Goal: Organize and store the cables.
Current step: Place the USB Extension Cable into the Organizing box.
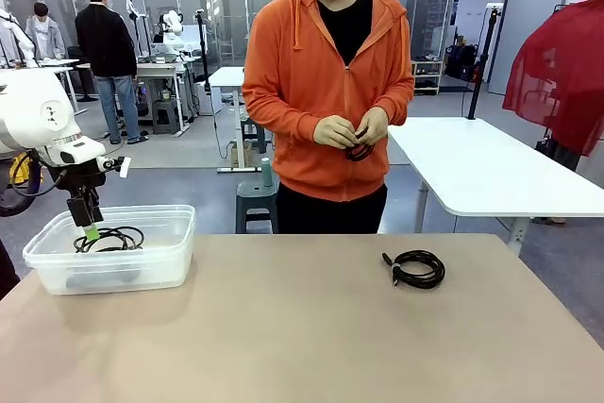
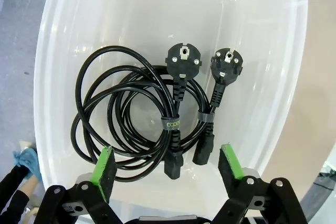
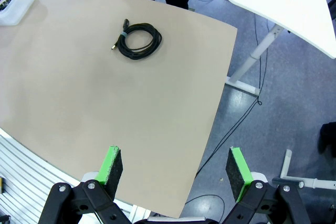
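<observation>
Left gripper (image 1: pixel 91 230) is hanging just over the clear plastic bin (image 1: pixel 170 261) at the left end of the counter (image 1: pixel 283 327), w/ its green tip dipping approx. to rim level. In the left wrist view it's standing released, pads (image 2: pixel 105 167) wide apart, gripping nothing. Two black power cables (image 2: pixel 131 108) are lying coiled on the bin floor below it, overlapping each other. Each is bound w/ a strap. Their round two-pin plugs (image 2: pixel 182 59) are sitting side by side, faces up, and the other connector ends are lying btwn the pads' line of sight.

A smaller black coil (image 1: pixel 416 269) is lying flat on the counter, right of centre and well apart from the bin, w/ its small connector ends poking out on the left side.

Right gripper (image 3: pixel 173 163) is hovering above the counter's edge, also released, nothing btwn its pads. The coil is sitting far ahead of it.

A person (image 1: pixel 326 63) in an orange hoodie is standing at the far side, holding both hands (image 1: pixel 332 131) together at waist height. The hands are holding a small dark cord (image 1: pixel 359 150); can't tell its plugs.
</observation>
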Robot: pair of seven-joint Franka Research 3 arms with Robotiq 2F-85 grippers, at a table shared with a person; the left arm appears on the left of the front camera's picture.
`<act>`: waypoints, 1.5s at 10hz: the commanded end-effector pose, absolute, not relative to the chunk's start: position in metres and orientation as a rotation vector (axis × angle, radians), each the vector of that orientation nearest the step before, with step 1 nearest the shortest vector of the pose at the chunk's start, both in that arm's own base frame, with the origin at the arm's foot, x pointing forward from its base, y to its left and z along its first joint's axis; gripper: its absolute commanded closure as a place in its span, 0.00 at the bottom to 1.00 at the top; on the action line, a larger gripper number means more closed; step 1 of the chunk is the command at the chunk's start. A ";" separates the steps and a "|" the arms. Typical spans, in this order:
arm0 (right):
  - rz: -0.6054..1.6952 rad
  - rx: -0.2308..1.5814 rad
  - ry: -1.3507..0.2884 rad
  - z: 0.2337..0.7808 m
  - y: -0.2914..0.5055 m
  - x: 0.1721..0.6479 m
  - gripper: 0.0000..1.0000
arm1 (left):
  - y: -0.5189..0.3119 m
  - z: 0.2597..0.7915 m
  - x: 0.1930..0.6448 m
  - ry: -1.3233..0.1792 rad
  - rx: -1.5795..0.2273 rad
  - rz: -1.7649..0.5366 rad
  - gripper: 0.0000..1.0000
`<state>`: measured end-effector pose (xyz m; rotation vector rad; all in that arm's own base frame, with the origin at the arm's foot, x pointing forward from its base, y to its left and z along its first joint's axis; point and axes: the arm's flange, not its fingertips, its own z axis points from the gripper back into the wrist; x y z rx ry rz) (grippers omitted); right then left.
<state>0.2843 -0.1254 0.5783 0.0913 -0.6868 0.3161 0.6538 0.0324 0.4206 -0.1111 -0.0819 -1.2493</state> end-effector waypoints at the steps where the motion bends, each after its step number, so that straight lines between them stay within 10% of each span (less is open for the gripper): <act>1: 0.316 0.097 -0.686 0.574 -0.125 0.283 0.00 | 0.034 0.421 0.654 -0.079 -0.101 -1.253 0.02; 8: 0.316 0.097 -0.686 0.574 -0.125 0.283 0.00 | 0.023 0.431 0.642 -0.110 -0.084 -1.261 0.02; 15: 0.316 0.097 -0.686 0.574 -0.125 0.283 0.00 | -0.009 0.523 0.474 -0.310 -0.231 -1.059 0.02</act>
